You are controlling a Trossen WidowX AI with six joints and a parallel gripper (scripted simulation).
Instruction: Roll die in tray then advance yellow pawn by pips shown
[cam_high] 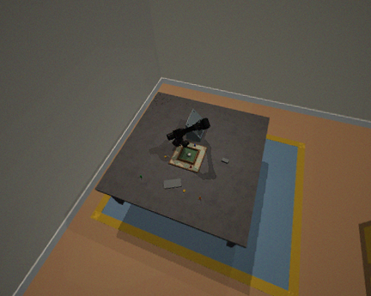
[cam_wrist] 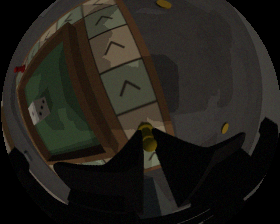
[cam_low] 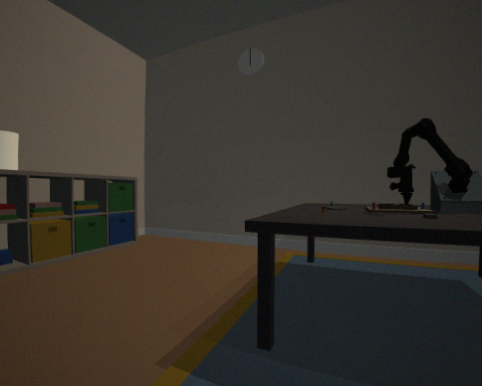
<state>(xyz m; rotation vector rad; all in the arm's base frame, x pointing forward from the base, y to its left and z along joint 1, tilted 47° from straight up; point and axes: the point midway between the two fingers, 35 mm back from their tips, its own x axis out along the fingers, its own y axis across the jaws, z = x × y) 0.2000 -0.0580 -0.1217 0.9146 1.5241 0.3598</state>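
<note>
The yellow pawn (cam_wrist: 148, 138) is located at a pale square of the board's arrow track. The counter (cam_high: 233, 132) (cam_low: 309, 219) supports the board (cam_high: 203, 156) (cam_wrist: 131, 86). The green-floored tray (cam_high: 183, 154) (cam_wrist: 65, 116) occupies the board's center. The gripper (cam_high: 186, 145) (cam_low: 407, 201) (cam_wrist: 146, 133) points downward, its fingers closed on the yellow pawn. The die (cam_high: 189, 154) (cam_wrist: 39, 110) rests inside the tray, apart from the gripper.

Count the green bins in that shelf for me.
2: top-right green bin, and bottom-row green bin between yellow bin and blue bin. More may be out of frame.
</note>
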